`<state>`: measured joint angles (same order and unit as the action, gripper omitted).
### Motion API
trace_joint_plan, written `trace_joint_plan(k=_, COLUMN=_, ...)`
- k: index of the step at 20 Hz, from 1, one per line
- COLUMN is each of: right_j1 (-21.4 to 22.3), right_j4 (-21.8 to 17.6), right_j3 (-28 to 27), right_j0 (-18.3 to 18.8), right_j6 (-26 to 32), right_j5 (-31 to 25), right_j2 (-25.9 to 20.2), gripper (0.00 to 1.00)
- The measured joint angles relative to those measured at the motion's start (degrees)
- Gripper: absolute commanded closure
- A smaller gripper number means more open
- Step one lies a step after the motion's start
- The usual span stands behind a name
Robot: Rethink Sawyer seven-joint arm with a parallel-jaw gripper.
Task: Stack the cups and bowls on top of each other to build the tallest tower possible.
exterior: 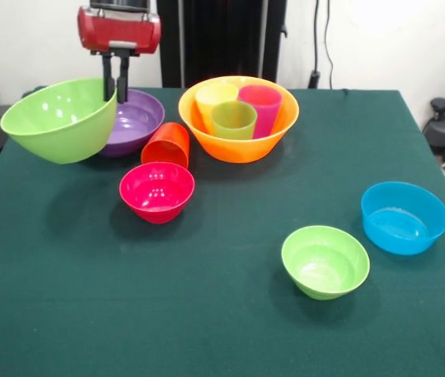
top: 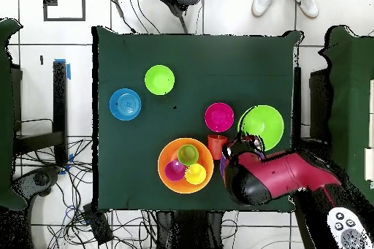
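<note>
While my gripper [exterior: 116, 96] is pinching the rim of the large green bowl [exterior: 59, 119], holding it tilted off the green table [exterior: 206, 314], the orange bowl [exterior: 238, 141] is sitting upright holding yellow [exterior: 214, 98], green [exterior: 233, 119] and magenta [exterior: 261, 104] cups, mouths up. The orange-red cup [exterior: 165, 144] is lying beside the purple bowl [exterior: 132, 122], mouth facing the camera. White tiled floor [top: 219, 12] is showing around.

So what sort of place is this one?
Likely a robotics lab: a red robot arm works at a green-covered table, loose cables trail over the tiled floor, and a person's shoes show nearby.
</note>
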<state>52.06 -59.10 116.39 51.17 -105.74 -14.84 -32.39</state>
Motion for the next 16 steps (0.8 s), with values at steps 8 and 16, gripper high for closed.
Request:
trace_joint_plan(k=8, right_j1=2.56, right_j4=0.0, right_j3=0.79, right_j0=-4.88, right_j6=-0.02, right_j5=0.44, right_j2=2.39, gripper=1.0)
trace_joint_plan(k=16, right_j1=5.41, right_j4=-0.04, right_j3=1.57, right_j0=-19.65, right_j6=-1.89, right_j5=2.98, right_j2=12.6, gripper=1.0)
